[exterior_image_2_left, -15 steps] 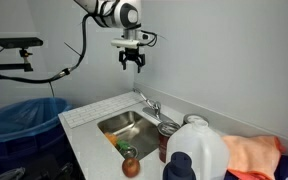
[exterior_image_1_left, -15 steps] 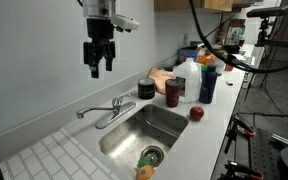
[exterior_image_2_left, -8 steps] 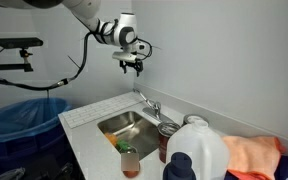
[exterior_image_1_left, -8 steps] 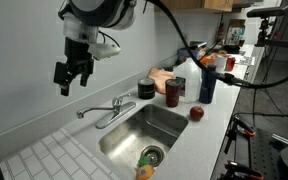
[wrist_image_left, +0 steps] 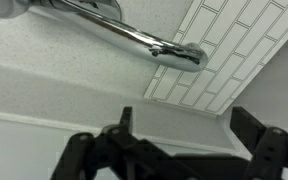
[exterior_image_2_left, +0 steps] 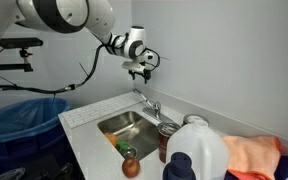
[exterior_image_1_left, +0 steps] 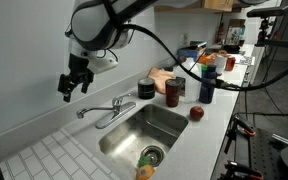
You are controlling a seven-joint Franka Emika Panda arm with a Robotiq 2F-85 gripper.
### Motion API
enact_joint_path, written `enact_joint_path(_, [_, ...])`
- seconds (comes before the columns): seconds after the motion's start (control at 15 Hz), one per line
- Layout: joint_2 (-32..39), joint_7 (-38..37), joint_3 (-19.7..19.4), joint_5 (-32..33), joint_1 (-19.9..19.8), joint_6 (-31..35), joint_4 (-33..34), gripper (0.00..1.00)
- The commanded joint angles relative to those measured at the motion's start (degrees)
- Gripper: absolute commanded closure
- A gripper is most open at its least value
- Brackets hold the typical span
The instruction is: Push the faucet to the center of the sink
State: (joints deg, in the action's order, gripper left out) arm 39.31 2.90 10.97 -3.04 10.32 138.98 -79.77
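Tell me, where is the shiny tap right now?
In both exterior views the faucet sits behind the sink, by the wall, its spout turned along the rim toward the white tiles. The gripper hangs above the spout's tip.

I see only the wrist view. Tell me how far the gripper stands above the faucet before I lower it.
Observer: In an exterior view the gripper hangs clear above the faucet, not touching it, over the tip end of the spout.
Operator: Now tell me where the sink lies from the spout.
Observer: The sink opens on the side of the spout away from the wall. The spout runs along its back rim, not over the basin.
Operator: Report anything in the basin.
Observer: A small yellow-green item lies beside the drain. I cannot tell what it is.
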Motion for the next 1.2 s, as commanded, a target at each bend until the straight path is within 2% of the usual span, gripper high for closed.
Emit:
enact_joint_path(0.0, [4.66, 2.07, 1.32, -3.08, -1.57, -0.45, 4.57, 0.0])
enact_joint_path(0.33, [7.49, 3.36, 4.3, -7.98, -2.88, -1.78, 5.55, 0.0])
enact_joint_path(0.67, [7.4, 4.51, 6.61, -11.56, -3.43, -2.57, 3.73, 0.0])
enact_joint_path(0.93, [5.46, 5.0, 6.93, -13.2, -4.65, -3.34, 0.6, 0.0])
enact_joint_path(1.13, [3.08, 6.28, 9.38, -17.81, -7.49, -3.92, -3.54, 0.0])
